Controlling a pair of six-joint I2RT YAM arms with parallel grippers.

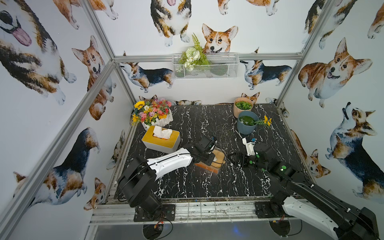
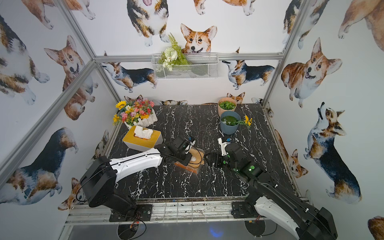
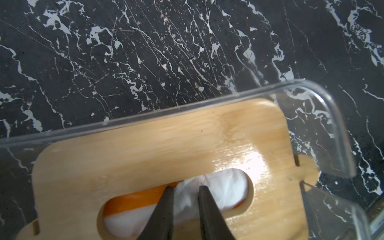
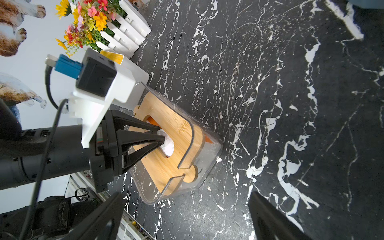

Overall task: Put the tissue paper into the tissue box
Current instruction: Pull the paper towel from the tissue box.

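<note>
A clear tissue box (image 3: 332, 116) with a wooden lid (image 3: 166, 145) stands mid-table in both top views (image 1: 219, 155) (image 2: 196, 159). White tissue paper (image 3: 224, 187) and an orange wrapper (image 3: 135, 199) show through the lid's oval slot. My left gripper (image 3: 185, 188) points down into that slot, its jaws narrowed onto a fold of the tissue paper; the right wrist view shows its tips (image 4: 163, 137) meeting at the tissue. To the right of the box my right gripper (image 4: 187, 194) (image 1: 233, 159) hovers just above the table, open and holding nothing.
A white box with a yellow lid (image 1: 161, 141) and tissue sticking out sits at the back left, beside a flower planter (image 1: 152, 113). A pink pot (image 1: 243, 107) and a blue pot (image 1: 247, 123) stand at the back right. A wire basket (image 1: 205, 66) hangs on the back wall.
</note>
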